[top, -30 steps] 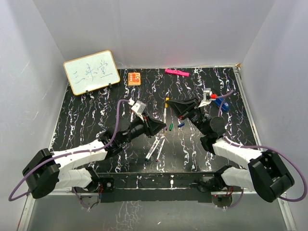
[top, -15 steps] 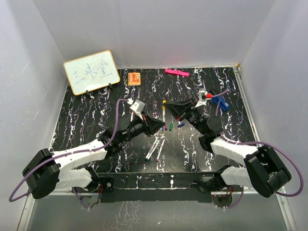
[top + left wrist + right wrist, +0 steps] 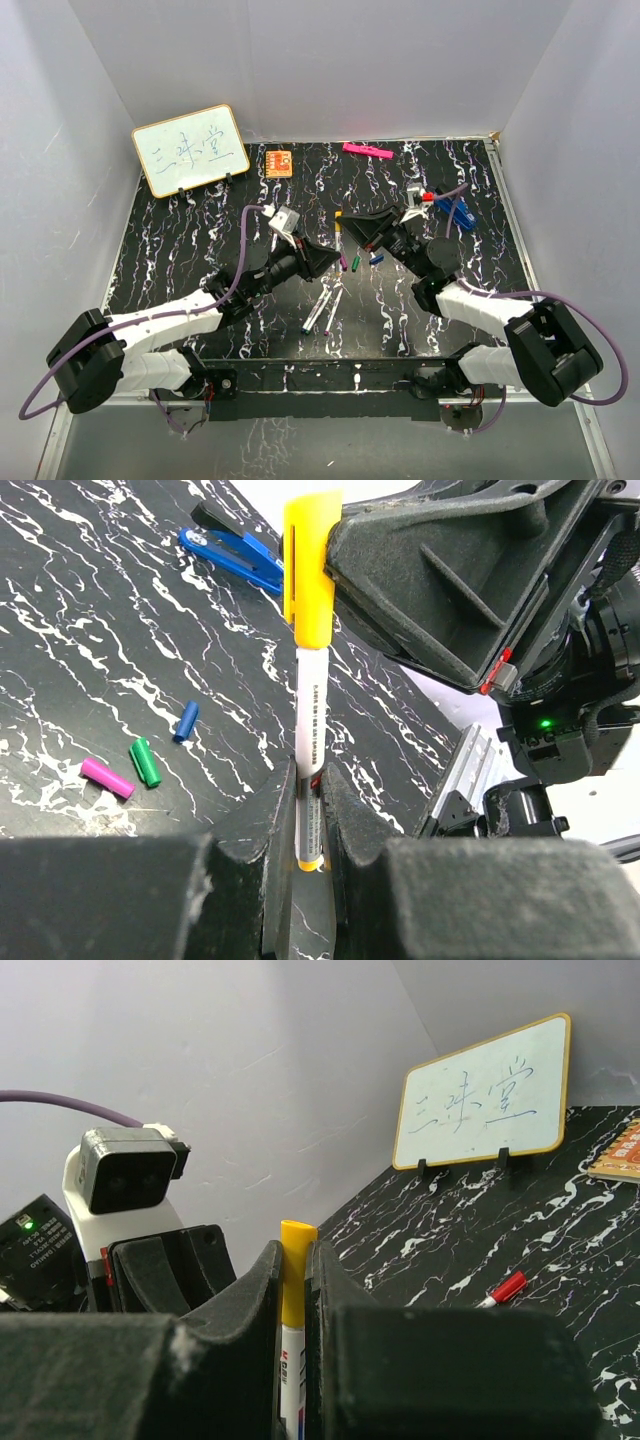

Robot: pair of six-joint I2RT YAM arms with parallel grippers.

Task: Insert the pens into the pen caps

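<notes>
Fingers (image 3: pixel 350 815) of the left gripper (image 3: pixel 309 805) clamp the lower barrel of a white pen (image 3: pixel 309 715), held above the table (image 3: pixel 90 640). Meanwhile the right gripper (image 3: pixel 297 1272) pinches the yellow cap (image 3: pixel 308 570) seated on its top end. A purple cap (image 3: pixel 106 778), green cap (image 3: pixel 146 761) and blue cap (image 3: pixel 186 721) lie loose below.

1. The yellow cap (image 3: pixel 310 570) is showing smooth, glossy plastic.
2. The pen (image 3: pixel 311 715) is gleaming as slick white plastic.
3. The left gripper (image 3: pixel 310 780) is looking matt black, like finely grained moulded plastic.
4. The right gripper (image 3: pixel 297 1260) is wearing the same dull finish.
5. The table (image 3: pixel 170 250) is showing smooth, faintly shiny black, veined white.
6. The whiteboard (image 3: pixel 485 1095) is shining glossy within a wood-coloured frame.
</notes>
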